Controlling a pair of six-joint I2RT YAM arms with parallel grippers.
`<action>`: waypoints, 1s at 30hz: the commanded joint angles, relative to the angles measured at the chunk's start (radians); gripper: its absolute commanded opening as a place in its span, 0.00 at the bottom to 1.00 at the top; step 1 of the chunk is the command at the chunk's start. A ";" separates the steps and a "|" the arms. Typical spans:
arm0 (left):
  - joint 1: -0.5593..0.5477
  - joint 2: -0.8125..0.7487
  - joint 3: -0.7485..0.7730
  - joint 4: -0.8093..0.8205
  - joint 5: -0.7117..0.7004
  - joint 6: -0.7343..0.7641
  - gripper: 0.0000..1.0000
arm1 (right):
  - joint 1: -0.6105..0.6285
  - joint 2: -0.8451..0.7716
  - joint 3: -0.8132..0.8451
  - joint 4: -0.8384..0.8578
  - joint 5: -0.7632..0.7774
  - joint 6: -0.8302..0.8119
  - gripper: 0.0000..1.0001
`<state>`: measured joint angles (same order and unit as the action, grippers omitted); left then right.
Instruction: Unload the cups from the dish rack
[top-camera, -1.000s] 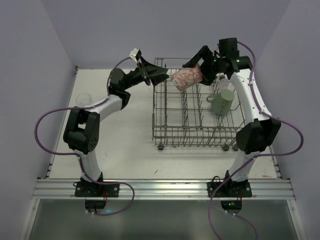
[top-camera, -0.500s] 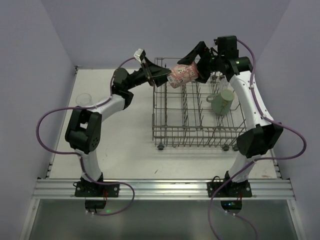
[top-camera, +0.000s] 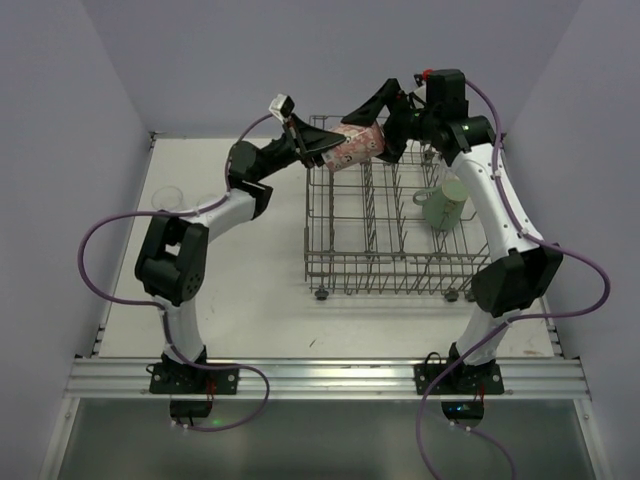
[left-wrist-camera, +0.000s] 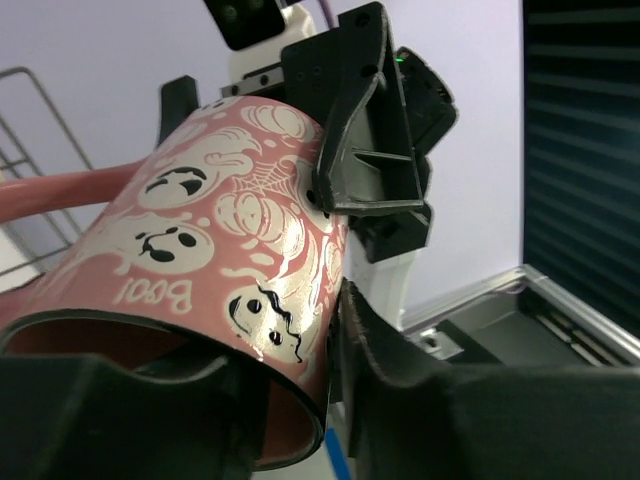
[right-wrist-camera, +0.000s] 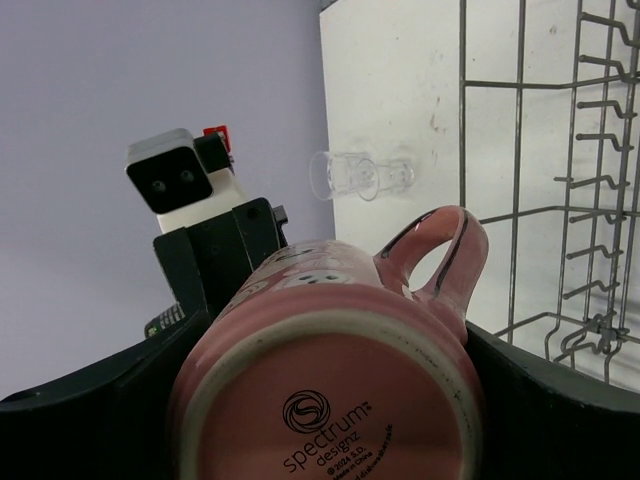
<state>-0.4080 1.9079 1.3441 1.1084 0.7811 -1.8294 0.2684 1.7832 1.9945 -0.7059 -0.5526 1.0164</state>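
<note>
Since a second ago the pink mug (top-camera: 358, 147) has travelled left and a little higher, from above the back middle of the dish rack (top-camera: 390, 235) to above its far left corner. The right gripper (top-camera: 368, 132) has carried it there and clamps it across the body, a finger on each side, with the base facing its wrist camera (the stamp there reads "spectrum designz"). The mug lies on its side in the air, clear of the wires, handle down.

The left gripper (top-camera: 328, 150), which stood spread and apart from the mug then, now meets its mouth. Its jaws are drawn narrow on the rim, one finger inside the opening and the other pressed on the patterned outside wall, among pale ghosts and pumpkins.

The mint-green mug (top-camera: 445, 203) has not shifted: it stands in the right part of the rack. The glass tumbler (top-camera: 167, 198) also stays put, on the table (top-camera: 250, 290) near its left edge, well apart from the rack.

The table is white and flat, with a metal rail (top-camera: 320, 375) along its near edge where both arms are bolted. Purple cables (top-camera: 90, 250) loop out beside each arm. Plain lilac walls (top-camera: 60, 90) close in the left, back and right sides
</note>
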 joint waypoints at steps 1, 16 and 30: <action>-0.014 0.023 -0.026 0.201 -0.035 -0.102 0.28 | 0.015 -0.033 0.007 0.100 -0.132 0.054 0.00; -0.017 0.028 -0.114 0.576 -0.079 -0.332 0.00 | -0.003 -0.021 -0.025 0.149 -0.297 0.028 0.93; 0.179 -0.185 -0.209 0.489 0.075 -0.289 0.00 | -0.146 -0.195 -0.167 0.068 -0.262 -0.107 0.99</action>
<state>-0.3115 1.8507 1.1378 1.2907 0.8104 -1.9965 0.1566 1.7168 1.8442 -0.6312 -0.7853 0.9707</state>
